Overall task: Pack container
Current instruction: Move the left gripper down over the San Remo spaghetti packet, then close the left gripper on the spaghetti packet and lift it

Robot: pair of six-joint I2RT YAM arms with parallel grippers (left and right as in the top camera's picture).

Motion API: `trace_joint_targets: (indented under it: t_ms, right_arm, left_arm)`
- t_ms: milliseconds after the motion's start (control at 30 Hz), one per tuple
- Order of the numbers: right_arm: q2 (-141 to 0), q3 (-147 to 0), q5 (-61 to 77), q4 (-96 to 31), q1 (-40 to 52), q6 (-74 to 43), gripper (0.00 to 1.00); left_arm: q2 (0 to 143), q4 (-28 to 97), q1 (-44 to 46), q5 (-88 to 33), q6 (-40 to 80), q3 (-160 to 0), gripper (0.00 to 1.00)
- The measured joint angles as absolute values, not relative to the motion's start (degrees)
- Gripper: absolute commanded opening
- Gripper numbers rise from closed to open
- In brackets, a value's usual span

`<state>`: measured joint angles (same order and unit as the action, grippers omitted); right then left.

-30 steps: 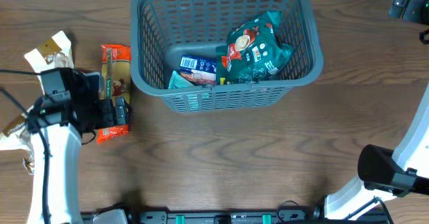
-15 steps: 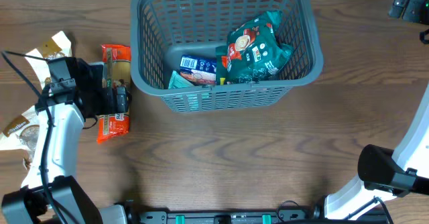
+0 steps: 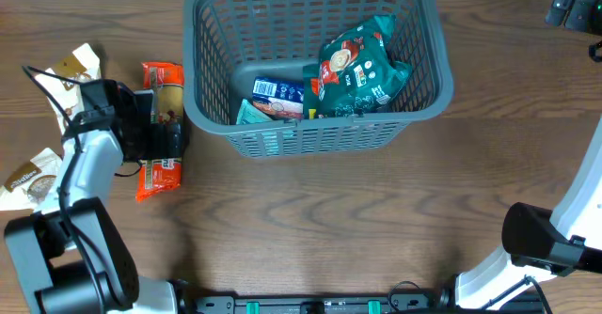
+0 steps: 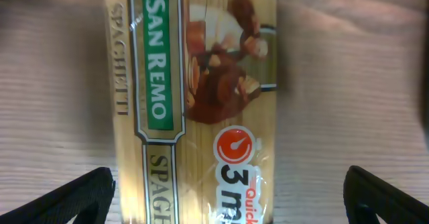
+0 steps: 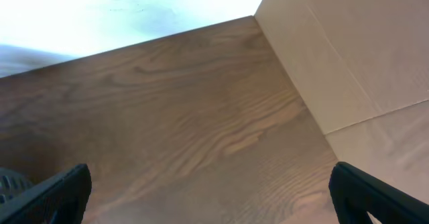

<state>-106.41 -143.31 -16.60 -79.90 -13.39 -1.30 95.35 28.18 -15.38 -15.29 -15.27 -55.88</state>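
The basket (image 3: 320,137) sits far-centre, part filled. Just left of it, my left gripper (image 4: 228,204) hangs spread wide over the spaghetti packet (image 4: 194,103), holding nothing. I'd drop straight, straddle it crosswise, then close. Right gripper (image 5: 208,190) spread, empty.

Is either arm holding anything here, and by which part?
Nothing is held. The left gripper hangs over the spaghetti packet, jaws open either side of it; the right gripper is open above the table.
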Motion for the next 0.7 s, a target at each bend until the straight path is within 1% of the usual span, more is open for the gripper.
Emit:
trace_joint_targets:
  t_ms: [700]
  right_arm:
    - [-106.41, -143.31, -16.6, -79.92, -13.39, -1.3, 0.99]
  left_arm:
    - [106.21, 30.52, -14.68, -13.58, -15.99, -66.17, 0.98]
